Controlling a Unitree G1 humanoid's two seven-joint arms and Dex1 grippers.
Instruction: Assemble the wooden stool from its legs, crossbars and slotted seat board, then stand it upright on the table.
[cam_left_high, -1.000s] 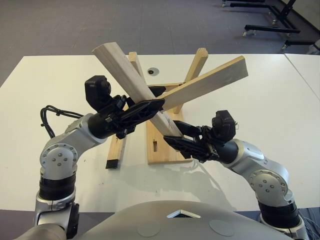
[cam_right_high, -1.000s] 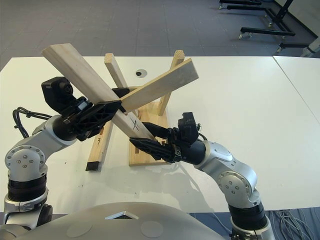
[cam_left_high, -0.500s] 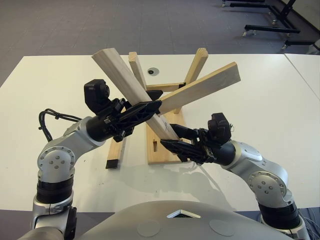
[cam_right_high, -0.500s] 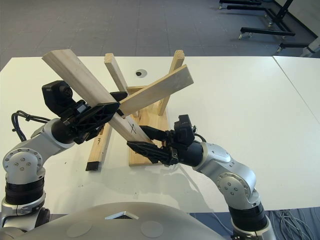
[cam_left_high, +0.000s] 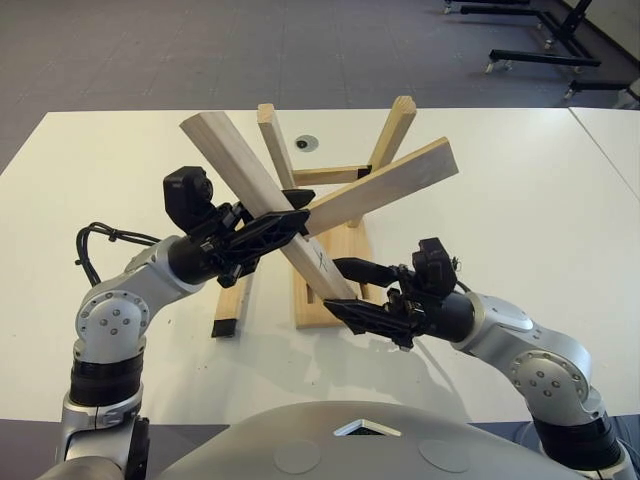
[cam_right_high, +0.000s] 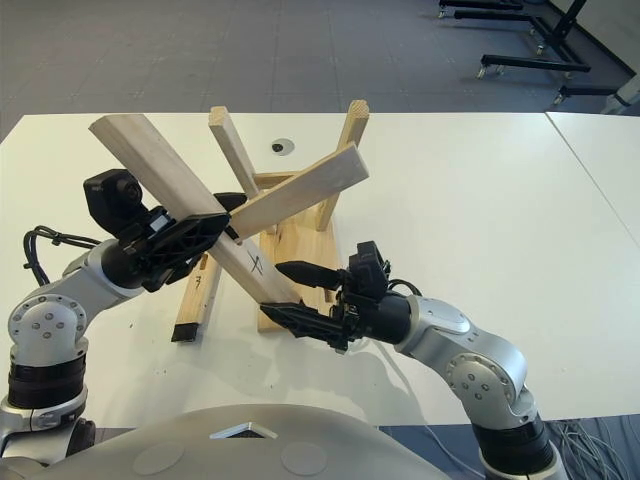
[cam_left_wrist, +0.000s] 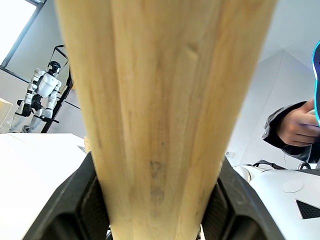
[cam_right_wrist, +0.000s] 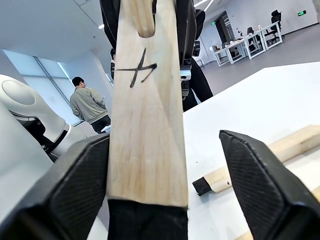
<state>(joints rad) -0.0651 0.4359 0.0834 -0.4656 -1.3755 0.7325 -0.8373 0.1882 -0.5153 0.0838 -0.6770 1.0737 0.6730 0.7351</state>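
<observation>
Right gripper fingers spread; pencil-marked leg between, touching 1 finger. Left gripper clamps leg beyond. Loose wooden piece on table.

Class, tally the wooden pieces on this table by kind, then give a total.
held leg: 1
held crossbar: 1
upright legs: 2
crossbar: 1
seat board: 1
lying leg: 1
Total: 7
</observation>
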